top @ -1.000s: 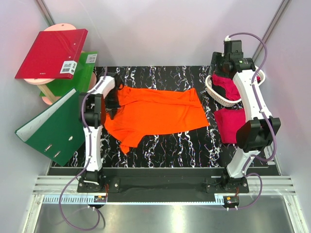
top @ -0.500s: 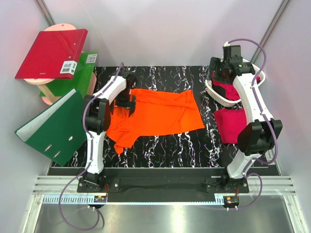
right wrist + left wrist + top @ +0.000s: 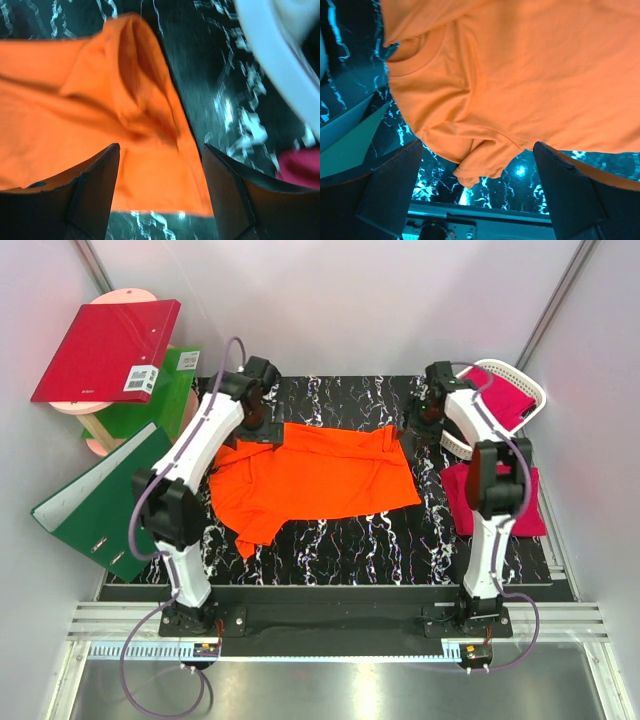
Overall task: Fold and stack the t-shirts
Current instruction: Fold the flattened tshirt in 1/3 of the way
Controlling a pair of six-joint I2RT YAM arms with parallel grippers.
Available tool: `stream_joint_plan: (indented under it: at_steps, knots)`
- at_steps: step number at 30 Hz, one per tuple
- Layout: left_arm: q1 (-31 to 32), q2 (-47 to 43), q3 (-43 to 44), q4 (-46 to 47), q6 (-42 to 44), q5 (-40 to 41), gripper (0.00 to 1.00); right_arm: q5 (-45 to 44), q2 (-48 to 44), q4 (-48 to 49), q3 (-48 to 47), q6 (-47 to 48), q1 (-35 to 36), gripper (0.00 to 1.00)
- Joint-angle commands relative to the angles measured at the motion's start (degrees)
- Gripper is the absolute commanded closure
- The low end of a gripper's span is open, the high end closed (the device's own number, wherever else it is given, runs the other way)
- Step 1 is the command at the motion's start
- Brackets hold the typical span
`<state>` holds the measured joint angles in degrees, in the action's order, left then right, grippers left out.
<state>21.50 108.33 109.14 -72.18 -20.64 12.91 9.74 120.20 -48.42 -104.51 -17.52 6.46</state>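
Note:
The bright orange t-shirt (image 3: 315, 480) lies spread and creased on the black marbled table (image 3: 330, 540). My left gripper (image 3: 256, 422) hangs open over its far left part. In the left wrist view the collar (image 3: 417, 55) and a bunched sleeve (image 3: 480, 165) show beyond the gripper (image 3: 477, 200), with nothing between the fingers. My right gripper (image 3: 424, 418) is open at the shirt's far right corner, its jaws (image 3: 160, 187) straddling the orange hem without touching it. One magenta t-shirt (image 3: 505, 398) lies in the tilted white basket (image 3: 455, 445). Another magenta t-shirt (image 3: 490, 502) lies flat at the right.
A red binder (image 3: 105, 350) rests on a pink stand at the far left, above a green binder (image 3: 170, 390). A second green binder (image 3: 100, 505) leans open at the table's left edge. The basket rim (image 3: 280, 65) is close to my right gripper.
My left gripper opened, let go of the orange shirt and moved toward the far side. The right arm swung from the basket left to the shirt's far right corner. The basket stayed where it was.

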Motion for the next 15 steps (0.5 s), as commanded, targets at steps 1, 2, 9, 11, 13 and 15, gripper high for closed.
stream_joint_plan:
  at_steps: [1,2,9,11,13,15]
  knots:
    - [-0.1,-8.0,2.8,2.7,-3.1,2.5,0.01,1.1,6.9,0.4,-10.5,0.2,1.4,0.25]
    - [-0.1,-9.4,2.7,3.0,-3.3,2.2,0.01,1.0,8.1,0.4,-13.2,0.2,1.5,0.25]
    - [-0.1,-10.6,1.5,1.6,-4.3,1.5,0.01,1.7,16.7,-1.0,-22.8,-0.1,2.0,0.24]
    - [-0.1,-10.6,0.9,1.5,-4.5,1.6,0.01,1.8,18.3,-2.0,-25.4,-0.1,2.2,0.24]
    - [-0.1,-10.4,1.0,1.4,-4.7,1.5,0.01,1.9,20.9,-3.5,-28.4,0.2,2.3,0.25]
    - [-0.1,-10.1,1.4,1.1,-4.8,1.7,0.01,2.3,23.6,-5.7,-30.6,0.3,2.4,0.27]
